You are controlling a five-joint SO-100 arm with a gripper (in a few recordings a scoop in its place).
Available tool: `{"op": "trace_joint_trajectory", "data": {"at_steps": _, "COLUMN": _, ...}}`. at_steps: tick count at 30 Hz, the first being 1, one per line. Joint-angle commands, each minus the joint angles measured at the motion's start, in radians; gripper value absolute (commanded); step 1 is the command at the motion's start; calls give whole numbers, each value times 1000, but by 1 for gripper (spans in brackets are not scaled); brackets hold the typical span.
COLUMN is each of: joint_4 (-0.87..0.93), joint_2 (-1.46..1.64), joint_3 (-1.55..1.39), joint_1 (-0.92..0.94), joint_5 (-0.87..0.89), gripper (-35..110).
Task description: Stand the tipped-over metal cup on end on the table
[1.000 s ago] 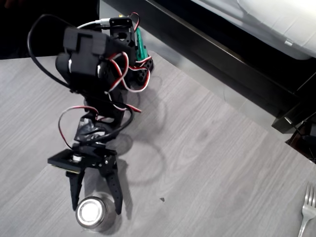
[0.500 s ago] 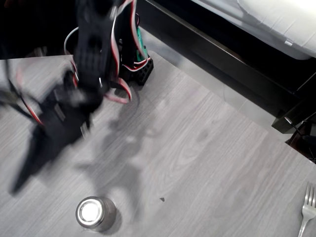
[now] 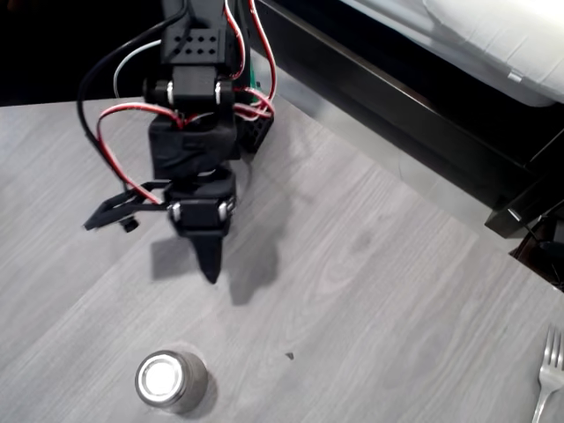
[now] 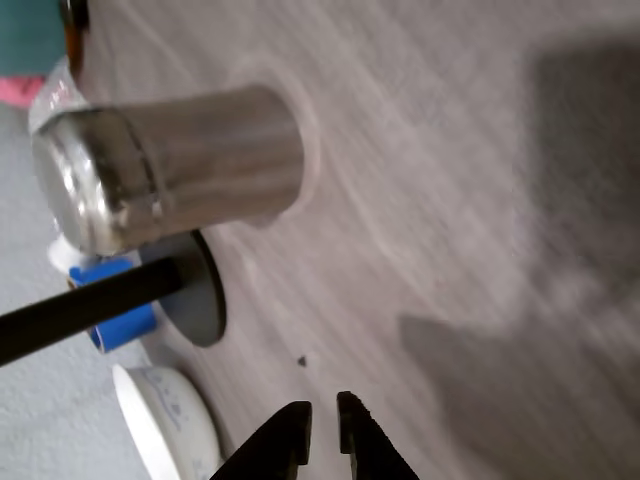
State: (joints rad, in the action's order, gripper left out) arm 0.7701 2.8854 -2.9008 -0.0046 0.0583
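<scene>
The pincer (jaws now together) has left the metal cup — lifted away.

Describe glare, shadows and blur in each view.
Overhead view: sharp; bright glare on the cup's top end, the gripper's shadow falls right of it on the table. Wrist view: soft, blurry; streaked highlights along the cup, broad dark shadows at right.

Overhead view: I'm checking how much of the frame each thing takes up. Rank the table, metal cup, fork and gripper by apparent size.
1. table
2. gripper, though raised nearer the camera
3. metal cup
4. fork, cropped by the picture's edge
</scene>
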Motion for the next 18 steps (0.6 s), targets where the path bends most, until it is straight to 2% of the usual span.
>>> {"op": "trace_joint_trajectory", "data": {"at_steps": 1, "joint_4": 63, "joint_2": 247, "joint_3": -83, "joint_1": -14, "joint_5": 5, "gripper": 0}}
{"op": "trace_joint_trajectory", "data": {"at_steps": 3, "joint_4": 169, "joint_2": 426, "joint_3": -137, "joint_1": -26, "joint_5": 6, "gripper": 0}}
{"op": "trace_joint_trajectory", "data": {"at_steps": 18, "joint_4": 442, "joint_2": 425, "joint_3": -137, "joint_1": -28, "joint_5": 6, "gripper": 0}}
